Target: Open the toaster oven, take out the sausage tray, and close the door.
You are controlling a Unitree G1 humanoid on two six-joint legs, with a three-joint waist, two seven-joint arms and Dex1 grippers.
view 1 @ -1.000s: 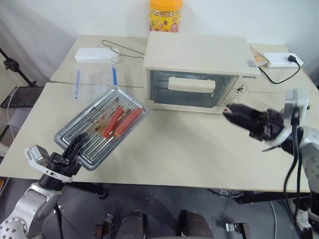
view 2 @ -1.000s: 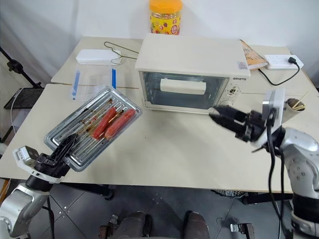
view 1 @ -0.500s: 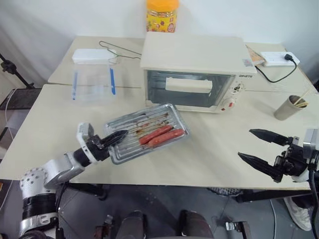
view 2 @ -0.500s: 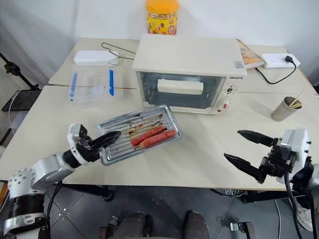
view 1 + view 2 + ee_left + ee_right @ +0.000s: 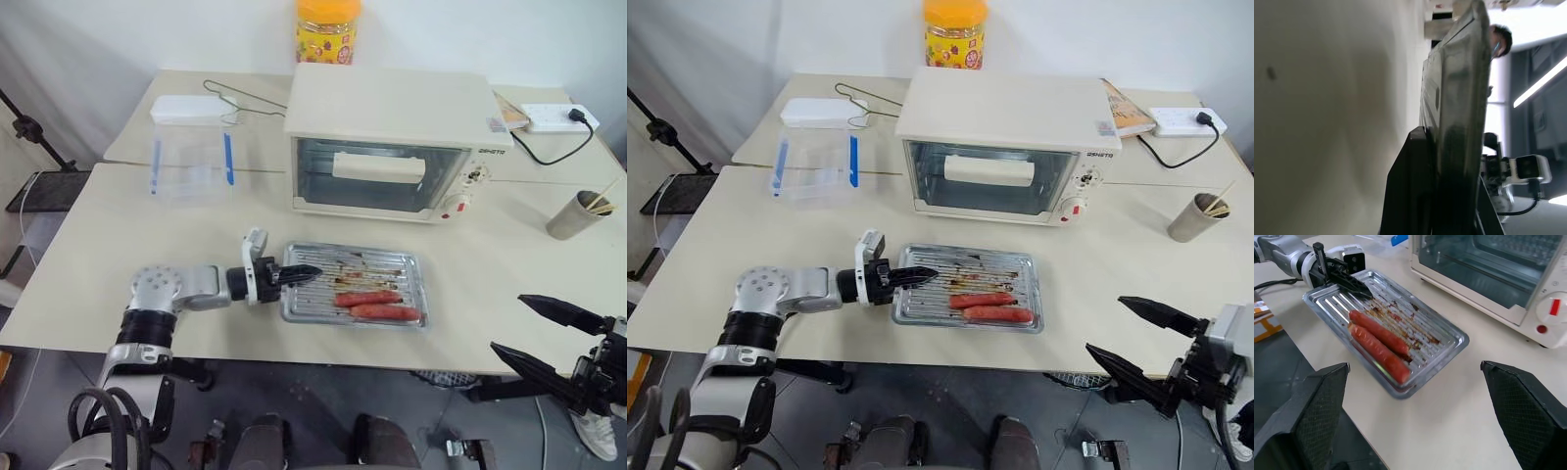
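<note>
The cream-white toaster oven stands at the back middle of the table, its glass door closed with the bar handle across it. The shiny sausage tray lies flat on the table in front of the oven, two red-orange sausages at its near right. My left gripper is shut on the tray's left rim. My right gripper hangs open and empty past the table's front right edge. Its wide-spread fingers frame the tray in the right wrist view.
A clear plastic box with blue clips sits at the back left, with a wire hanger behind it. A yellow-lidded jar stands behind the oven. A paper cup with sticks and a power strip are at the right.
My left gripper swung the tray from the left front corner to the right and laid it flat before the oven. My right gripper drew back from the oven and opened wide.
</note>
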